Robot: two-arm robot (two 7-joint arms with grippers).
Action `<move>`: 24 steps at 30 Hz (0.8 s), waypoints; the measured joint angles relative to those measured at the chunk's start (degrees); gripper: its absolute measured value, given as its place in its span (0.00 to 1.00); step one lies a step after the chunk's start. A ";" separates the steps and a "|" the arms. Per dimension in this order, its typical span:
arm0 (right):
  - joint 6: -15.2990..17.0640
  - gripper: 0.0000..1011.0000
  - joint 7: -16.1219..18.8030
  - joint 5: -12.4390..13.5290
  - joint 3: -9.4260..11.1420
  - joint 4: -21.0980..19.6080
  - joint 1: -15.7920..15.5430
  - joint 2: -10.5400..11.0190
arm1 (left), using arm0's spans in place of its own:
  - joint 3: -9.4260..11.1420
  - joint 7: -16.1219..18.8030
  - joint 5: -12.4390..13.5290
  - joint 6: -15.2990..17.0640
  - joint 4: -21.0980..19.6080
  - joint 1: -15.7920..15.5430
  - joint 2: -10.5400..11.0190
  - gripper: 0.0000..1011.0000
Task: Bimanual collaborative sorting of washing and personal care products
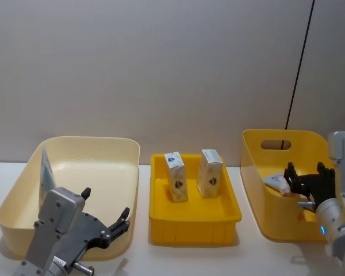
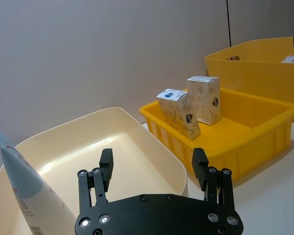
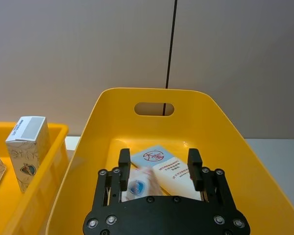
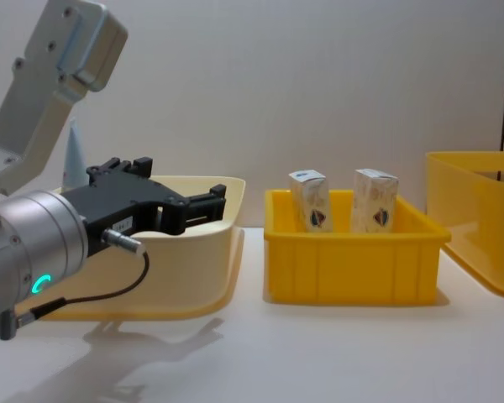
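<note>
Closest to me, my left pincer (image 4: 203,204) hangs released over the near edge of the cream bin (image 1: 112,144), with one tube (image 2: 24,188) leaning upright against the bin's wall on its inner side. Beyond it toward my right, the yellow tray (image 1: 192,221) holds two cartons (image 1: 176,176) standing side by side. My right pincer (image 3: 158,164) sits spread open inside the yellow handled bin (image 3: 210,112), and another tube and a clear-wrapped packet lie flat on the floor right under its fingers; I grip nothing
</note>
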 joint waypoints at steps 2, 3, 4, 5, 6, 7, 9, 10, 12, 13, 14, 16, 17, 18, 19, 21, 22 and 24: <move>0.09 0.79 -0.02 -0.06 -0.05 0.18 0.03 -0.04 | 0.00 0.00 0.00 0.00 0.00 0.00 0.00 0.99; 0.13 0.80 -0.03 -0.09 -0.06 0.25 0.04 -0.05 | 0.00 0.00 0.00 0.00 0.00 0.00 0.00 0.99; 0.17 0.82 -0.04 -0.15 -0.10 0.38 0.07 -0.08 | 0.00 0.00 0.00 0.00 0.00 0.00 0.00 0.99; 0.17 0.84 -0.04 -0.15 -0.10 0.38 0.07 -0.08 | 0.00 0.00 0.00 0.00 0.00 0.00 0.00 0.99; 0.20 0.89 -0.06 -0.20 -0.14 0.52 0.11 -0.10 | 0.00 0.00 0.00 0.00 0.00 0.00 0.00 0.99; 0.22 0.91 -0.07 -0.21 -0.15 0.56 0.12 -0.11 | 0.00 0.00 0.00 0.00 0.00 0.00 0.00 0.99; 0.29 0.95 -0.08 -0.25 -0.20 0.69 0.15 -0.13 | 0.00 0.00 0.00 0.00 0.00 0.00 0.00 0.99; 0.33 0.96 -0.09 -0.27 -0.22 0.77 0.17 -0.15 | 0.00 0.00 0.00 0.00 0.00 0.00 0.00 0.99; 0.36 0.99 -0.10 -0.29 -0.23 0.83 0.18 -0.16 | 0.00 0.00 0.00 0.00 0.00 0.00 0.00 0.99; 0.37 0.99 -0.10 -0.30 -0.23 0.85 0.18 -0.17 | 0.00 0.00 0.00 0.00 0.00 0.00 0.00 0.99; 0.37 0.99 -0.10 -0.31 -0.23 0.85 0.18 -0.18 | 0.00 0.00 0.00 0.00 0.00 0.00 0.00 0.99; 0.34 0.99 -0.10 -0.32 -0.21 0.85 0.19 -0.21 | 0.00 0.00 0.00 0.00 0.00 0.00 0.00 0.99; 0.19 0.99 -0.09 -0.32 -0.15 0.83 0.17 -0.23 | 0.00 0.00 0.00 0.00 0.00 0.00 0.00 0.99; -0.14 0.99 -0.04 -0.32 -0.06 0.71 0.10 -0.28 | 0.00 0.00 0.00 0.00 0.00 0.00 0.00 0.99; -0.31 0.99 -0.01 -0.32 -0.02 0.63 0.05 -0.30 | 0.00 0.00 0.00 0.00 0.00 0.00 0.00 0.99; -0.81 0.99 0.09 -0.29 0.11 0.45 -0.06 -0.34 | 0.00 0.00 0.00 0.00 0.00 0.00 0.00 0.99; -1.38 0.99 0.20 -0.23 0.26 0.17 -0.21 -0.40 | 0.00 0.00 0.00 0.00 0.00 0.00 0.00 0.99; -2.38 0.99 0.48 -0.01 0.48 -0.30 -0.44 -0.50 | 0.00 0.00 0.00 0.00 0.00 0.00 0.00 0.99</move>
